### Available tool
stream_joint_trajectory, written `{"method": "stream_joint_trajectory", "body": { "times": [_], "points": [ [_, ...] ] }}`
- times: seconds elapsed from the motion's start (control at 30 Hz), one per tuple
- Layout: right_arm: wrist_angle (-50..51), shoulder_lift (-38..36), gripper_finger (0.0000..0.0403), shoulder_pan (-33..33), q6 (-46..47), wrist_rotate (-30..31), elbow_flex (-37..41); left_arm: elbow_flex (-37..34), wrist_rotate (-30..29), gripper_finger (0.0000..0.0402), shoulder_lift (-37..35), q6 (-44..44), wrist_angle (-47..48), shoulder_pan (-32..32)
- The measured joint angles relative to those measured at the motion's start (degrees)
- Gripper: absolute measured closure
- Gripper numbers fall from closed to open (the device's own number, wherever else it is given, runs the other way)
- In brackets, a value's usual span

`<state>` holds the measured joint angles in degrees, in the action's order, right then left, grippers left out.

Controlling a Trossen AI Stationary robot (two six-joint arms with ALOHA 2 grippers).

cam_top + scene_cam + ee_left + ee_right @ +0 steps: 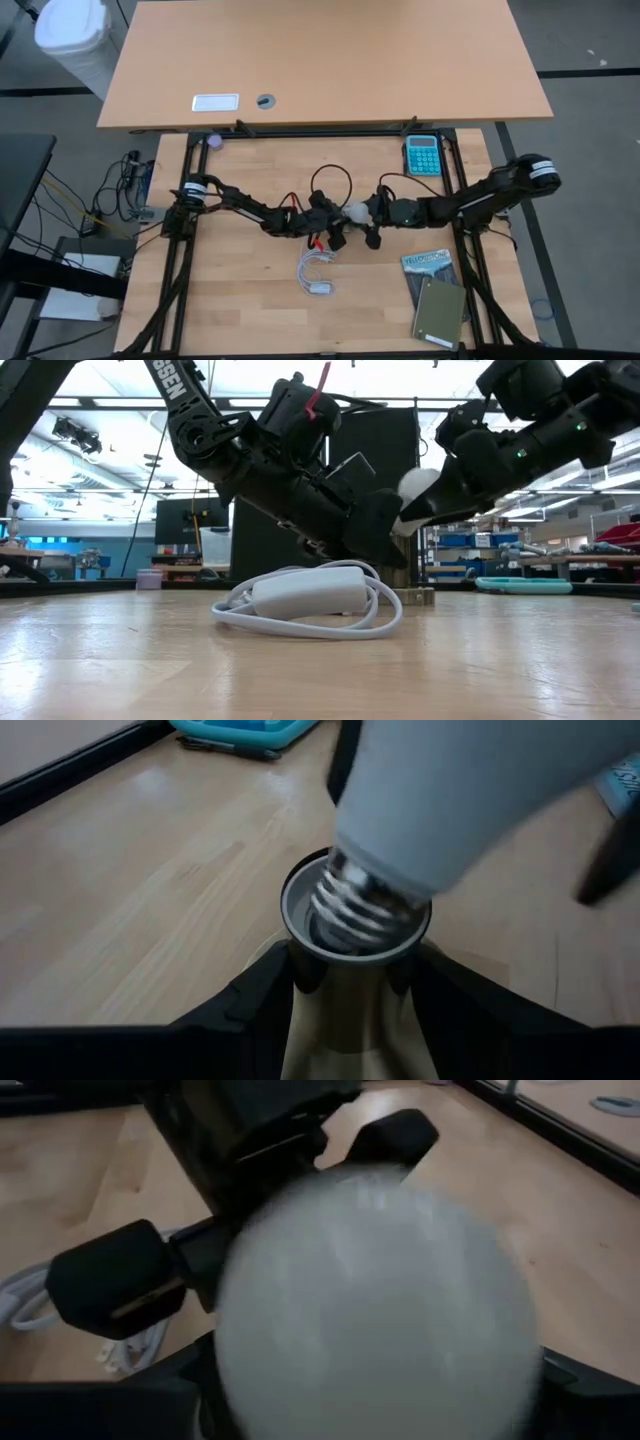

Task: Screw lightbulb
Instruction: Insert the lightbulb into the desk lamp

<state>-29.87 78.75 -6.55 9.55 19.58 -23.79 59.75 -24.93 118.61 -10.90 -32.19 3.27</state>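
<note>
The white lightbulb [355,212] is at the table's middle, between both grippers. Its silvery screw base [355,910] sits tilted in the mouth of a round grey socket [300,910]. My left gripper [336,230] comes from the left and is shut on the socket. My right gripper [372,214] comes from the right and is shut on the bulb's globe [380,1310], which fills the right wrist view. The socket's white cord with its switch [310,595] lies coiled on the table toward the near edge. My left gripper pinches the socket's body just under its grey rim [298,960], one finger on either side. The socket's mouth faces the bulb; its lower end is hidden by the gripper. My right gripper holds the bulb by its round globe [300,1380] between its two fingers, coming from the table's right and slanting down. The bulb is clear of the table and tilted, with its screw base [340,925] in the socket's mouth.
A teal calculator [422,155] lies at the far right. A booklet [428,264] and a green notebook [438,312] lie at the near right. A larger desk [330,60] stands beyond the far edge. Bare wood shows at the near left.
</note>
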Motion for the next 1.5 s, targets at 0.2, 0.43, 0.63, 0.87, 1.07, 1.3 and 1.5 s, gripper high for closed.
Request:
{"method": "stream_joint_trajectory", "body": {
  "times": [0.2,0.43,0.63,0.87,1.07,1.3,1.5],
  "points": [
    [0.65,-0.89,0.0127,2.83,-1.24,-4.62,-0.27,-0.02,1.66,0.0213,0.04,1.10,-0.88,0.07],
    [4.79,2.69,0.0133,4.05,-4.11,-7.61,-5.88,-0.02,2.15,0.0213,0.04,1.64,-0.91,0.09],
    [19.76,2.66,0.0139,5.13,-5.44,-9.45,-12.88,0.02,2.52,0.0213,0.04,1.69,-0.42,0.09],
    [25.47,2.66,0.0140,7.74,-6.65,-10.94,-15.93,0.00,3.98,0.0213,0.04,1.89,-1.06,0.09],
    [26.28,2.66,0.0142,8.68,-6.87,-15.07,-17.52,0.00,5.14,0.0213,0.04,2.97,-1.23,0.29],
    [28.10,2.66,0.0143,7.35,-7.09,-13.48,-17.53,0.00,4.53,0.0213,0.04,3.02,-1.48,0.26],
    [27.39,2.68,0.0143,7.39,-7.03,-13.77,-17.53,0.00,4.14,0.0213,0.04,3.01,-1.55,0.24]
  ]
}}
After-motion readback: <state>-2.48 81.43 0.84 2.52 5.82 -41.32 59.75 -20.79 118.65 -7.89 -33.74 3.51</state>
